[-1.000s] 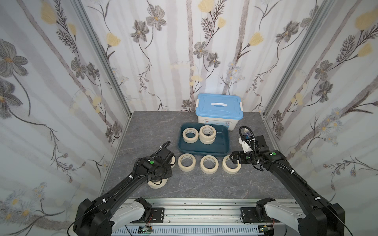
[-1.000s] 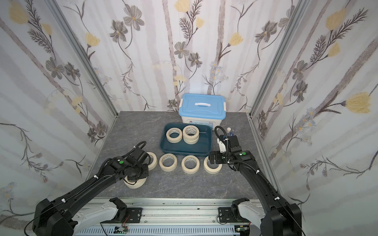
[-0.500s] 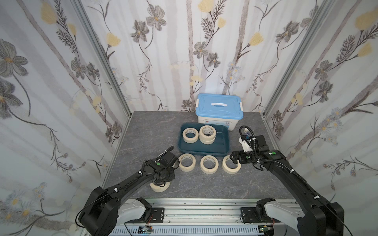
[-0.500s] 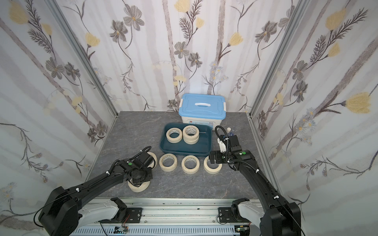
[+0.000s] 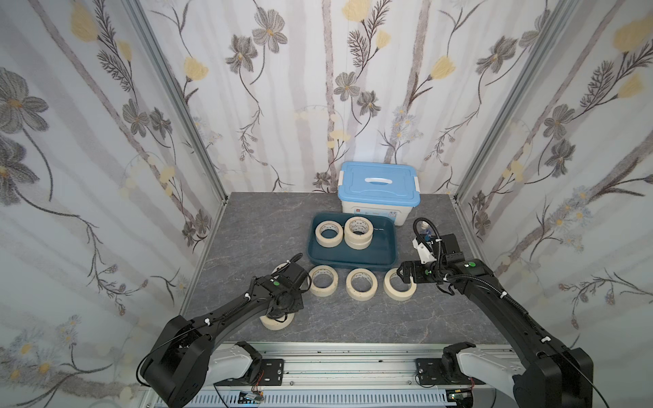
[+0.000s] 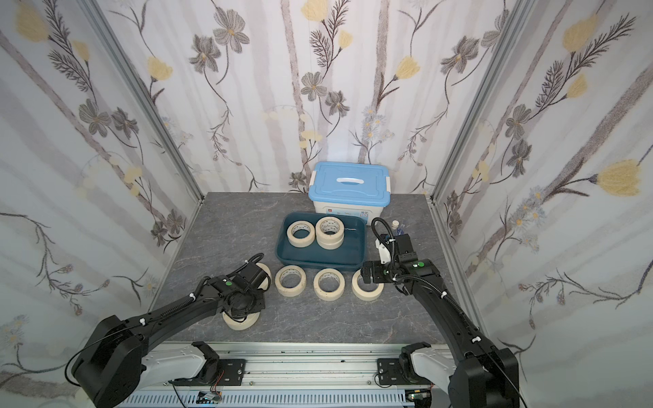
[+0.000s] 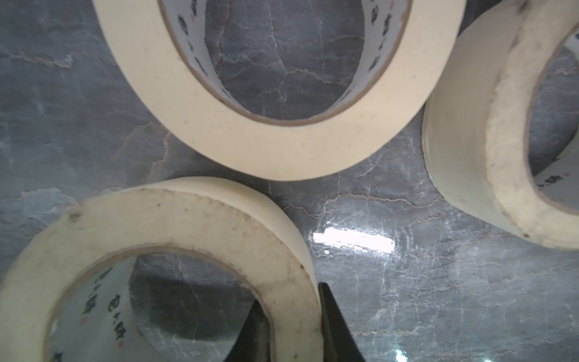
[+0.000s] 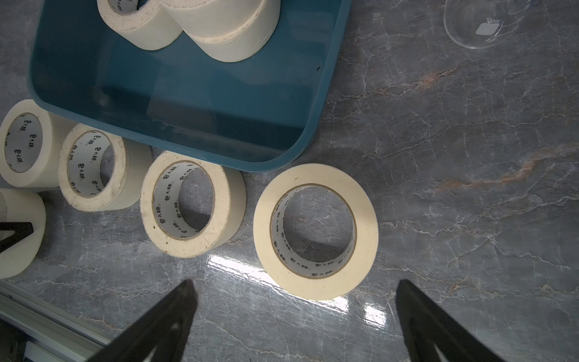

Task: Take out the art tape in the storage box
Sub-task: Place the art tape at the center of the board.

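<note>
Pinches with the left gripper [image 7: 294,329] the wall of one art tape roll [image 7: 175,219], one finger inside the core, the other outside. Holds that roll low over the near edge of the table [image 5: 353,318]; cannot tell whether it rests there or hangs just clear.

Spreads the right gripper [image 8: 296,282] wide and empty above the rightmost roll [image 8: 315,174], touching nothing.

Finds, further out, a row of four rolls [image 5: 361,272] lying flat just in front of the storage box [image 5: 353,265], the leftmost partly hidden behind the left arm. Counts three more inside the box, in its far left part: a single roll [image 5: 329,243] beside a stack of two [image 5: 358,242]. Notes a white bin [image 5: 378,183] with a blue lid behind.

Looks like setting down the fifth roll taken out. Calls next for parting the left jaws, lifting straight off so as not to tip the roll, then reaching into the box; probably best to pinch the top of the stack by its wall without dragging the lower one.
</note>
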{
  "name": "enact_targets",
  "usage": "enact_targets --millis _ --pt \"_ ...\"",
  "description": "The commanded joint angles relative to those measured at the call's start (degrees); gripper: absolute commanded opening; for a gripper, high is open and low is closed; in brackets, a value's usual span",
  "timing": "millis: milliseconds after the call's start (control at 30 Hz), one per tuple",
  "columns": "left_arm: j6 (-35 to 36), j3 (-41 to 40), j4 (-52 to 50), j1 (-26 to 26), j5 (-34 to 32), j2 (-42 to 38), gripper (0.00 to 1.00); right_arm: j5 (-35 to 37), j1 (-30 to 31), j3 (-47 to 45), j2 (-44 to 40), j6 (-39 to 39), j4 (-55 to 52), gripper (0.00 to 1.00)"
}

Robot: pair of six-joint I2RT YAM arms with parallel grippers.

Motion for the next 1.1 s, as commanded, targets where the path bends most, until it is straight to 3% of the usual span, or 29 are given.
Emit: enact_targets --millis 0,267,467,1067 --pt "0.9 0.1 0.9 0.0 -2.4 0.7 0.11 -0.6 0.0 -0.3 0.2 -0.4 1.9 1.0" --pt "0.8 -1.0 2.7 -0.1 -2.5 1.2 0.2 -0.7 -0.1 -0.9 0.0 -0.3 2.1 1.0" --pt "1.3 -0.4 2.1 0.0 -3.4 0.9 0.33 -0.9 -0.2 -0.8 0.0 -0.2 2.2 1.0" --pt "6.7 10.5 0.3 0.1 -6.8 -0.8 0.59 -1.2 -0.5 -0.8 -1.1 0.0 2.2 1.0"
